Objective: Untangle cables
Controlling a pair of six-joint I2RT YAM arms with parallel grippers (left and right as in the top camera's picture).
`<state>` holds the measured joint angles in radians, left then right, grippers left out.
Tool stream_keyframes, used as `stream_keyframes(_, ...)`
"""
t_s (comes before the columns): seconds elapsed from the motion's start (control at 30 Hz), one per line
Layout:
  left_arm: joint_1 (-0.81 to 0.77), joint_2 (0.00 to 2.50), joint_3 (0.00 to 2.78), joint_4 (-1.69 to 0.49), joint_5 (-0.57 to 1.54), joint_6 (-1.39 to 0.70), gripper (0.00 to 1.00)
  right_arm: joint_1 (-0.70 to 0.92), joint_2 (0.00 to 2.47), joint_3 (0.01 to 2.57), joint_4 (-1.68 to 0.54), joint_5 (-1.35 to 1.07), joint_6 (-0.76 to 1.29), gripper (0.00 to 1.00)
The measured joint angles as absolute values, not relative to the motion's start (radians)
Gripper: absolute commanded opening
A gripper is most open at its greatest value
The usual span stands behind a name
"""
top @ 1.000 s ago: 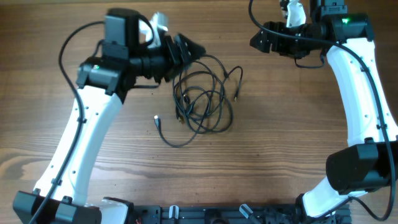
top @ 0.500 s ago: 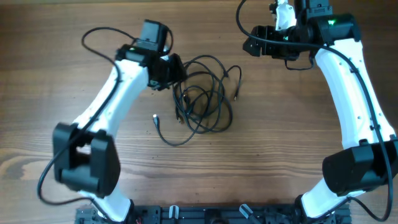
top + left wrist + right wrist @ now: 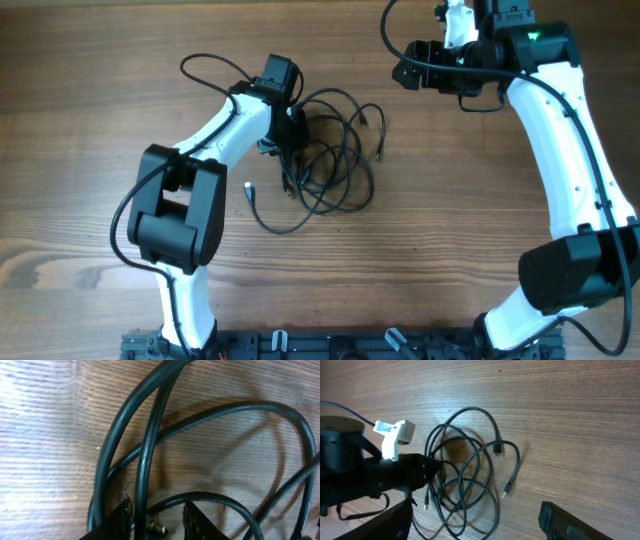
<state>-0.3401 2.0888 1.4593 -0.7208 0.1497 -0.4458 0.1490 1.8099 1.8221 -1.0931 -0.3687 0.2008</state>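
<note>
Left hand point(image 3: 292, 128) at the cables point(image 3: 335, 160), right hand point(image 3: 408, 70) well apart.
Left fingers point(image 3: 197, 520) slightly apart, one strand running between them (no visible pinch). The tangle lies on the tabletop point(image 3: 480, 260) under and just beyond this hand. Right hand is spread wide and empty, with the cables ahead of it.

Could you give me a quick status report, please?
Left gripper open over tangled thin black cables, one strand between its jaws. Right gripper open, away from them. Nothing obstructing.
</note>
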Motion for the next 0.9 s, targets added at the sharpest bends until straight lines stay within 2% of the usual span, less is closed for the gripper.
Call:
stream_keyframes(0.07, -0.347, 2.096, 1.459, -0.714, 0.15, -0.443, 0.16, 0.149, 1.81, 1.822, -1.092, -0.368, 0.201, 0.83)
stream_keyframes(0.1, -0.349, 2.097, 1.459, -0.71, 0.149, -0.443, 0.04, 0.149, 1.81, 1.822, -1.092, -0.368, 0.201, 0.83)
stream_keyframes(0.2, -0.353, 2.097, 1.46, -0.71, 0.146, -0.438, 0.04, 0.149, 1.81, 1.822, -1.09, -0.368, 0.201, 0.83)
stream_keyframes(0.3, -0.345, 2.086, 1.525, -0.804, 0.218, -0.438, 0.04, 0.149, 1.81, 1.822, -1.089, -0.368, 0.2, 0.83)
stream_keyframes(0.43, -0.332, 1.907, 1.812, -0.907, 0.474, -0.472, 0.04, 0.149, 1.81, 1.822, -1.091, -0.373, 0.196, 0.82)
stream_keyframes(0.6, -0.328, 1.612, 1.917, -0.84, 0.603, -0.708, 0.04, 0.149, 1.808, 1.822, -1.084, -0.527, 0.107, 0.82)
stream_keyframes(0.73, -0.299, 1.542, 1.917, -0.825, 0.6, -0.921, 0.04, 0.149, 1.718, 1.822, -1.072, -0.652, 0.08, 0.82)
stream_keyframes(0.9, -0.294, 1.554, 1.917, -0.942, 0.504, -1.091, 0.04, 0.155, 1.568, 1.832, -1.049, -0.769, 0.073, 0.82)
